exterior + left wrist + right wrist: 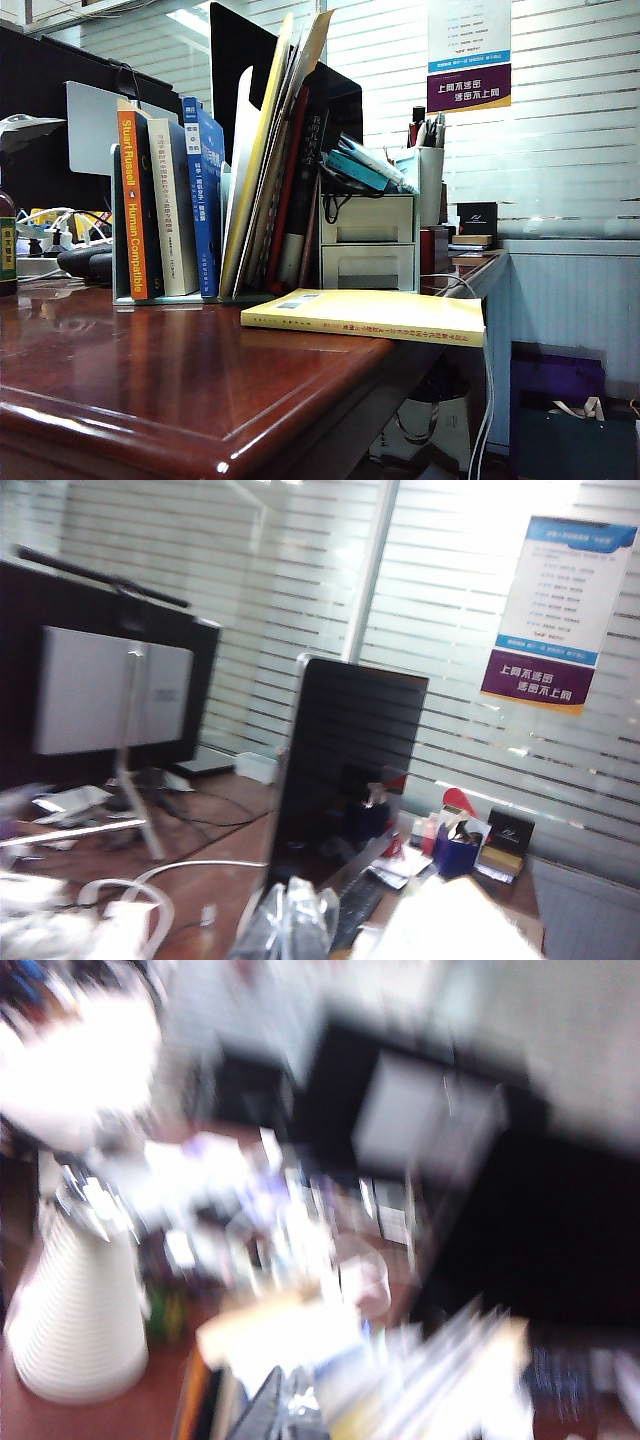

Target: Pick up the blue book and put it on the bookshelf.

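Reddish-brown polished wood makes up the desk [150, 380] in the exterior view, its rounded edge near the camera and reflecting the ceiling light. Behind it run frosted striped glass partitions with a poster [468, 55] high on the right. The bookshelf [120, 235] stands at the far left of the desk, and the blue book [205, 200] is upright in it, between a pale-spined book and leaning yellow and dark volumes, with the orange-spined book [131, 205] further left. A pale yellow paperback [365, 315] lies flat in front, its right end overhanging the desk edge. A small white drawer cabinet [367, 245] sits to the right of the rack. Neither arm shows in this view.

From the left wrist view, a dark monitor [345, 765] and cables lie over the desk before the striped glass; the left gripper's fingertips show at the bottom centre, its jaws closed with nothing visibly held.

Heavy blur fills the right wrist view: a white ribbed object [80, 1310] and dark screens are most of what reads. The right gripper's fingertips show at the bottom, jaws closed.
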